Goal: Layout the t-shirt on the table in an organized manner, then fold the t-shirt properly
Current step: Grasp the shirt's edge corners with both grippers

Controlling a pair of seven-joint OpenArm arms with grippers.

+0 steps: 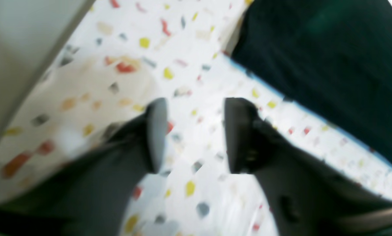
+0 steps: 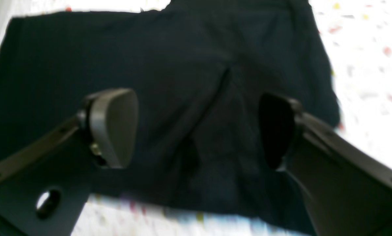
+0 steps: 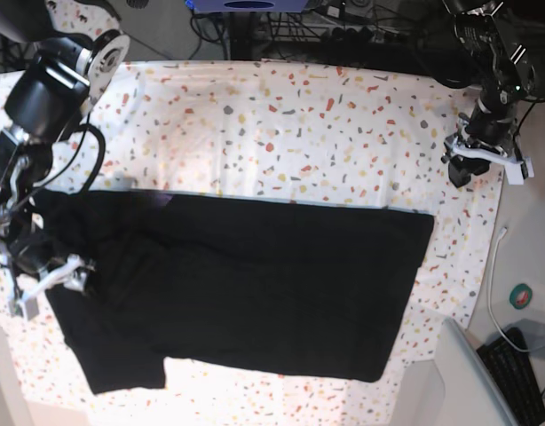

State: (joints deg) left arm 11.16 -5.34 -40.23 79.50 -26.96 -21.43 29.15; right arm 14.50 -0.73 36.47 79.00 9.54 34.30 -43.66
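The black t-shirt [image 3: 255, 284] lies spread flat across the speckled table [image 3: 299, 124], with a sleeve at the lower left. My right gripper [image 3: 55, 284] hovers over the shirt's left end. In the right wrist view it [image 2: 196, 111] stands wide open above the dark cloth [image 2: 182, 49], with nothing between its fingers. My left gripper [image 3: 472, 169] is off the shirt's right end, near the table's right edge. In the left wrist view it [image 1: 196, 108] is open over bare table [image 1: 182, 49], and the t-shirt [image 1: 330, 65] lies apart at the upper right.
A keyboard [image 3: 521, 373] and a white cable [image 3: 494, 266] lie off the table at the lower right, beside a plain grey-white surface [image 3: 450, 373]. Dark cables and equipment [image 3: 361, 27] crowd the far edge. The table's edge [image 1: 51, 55] runs close by the left gripper.
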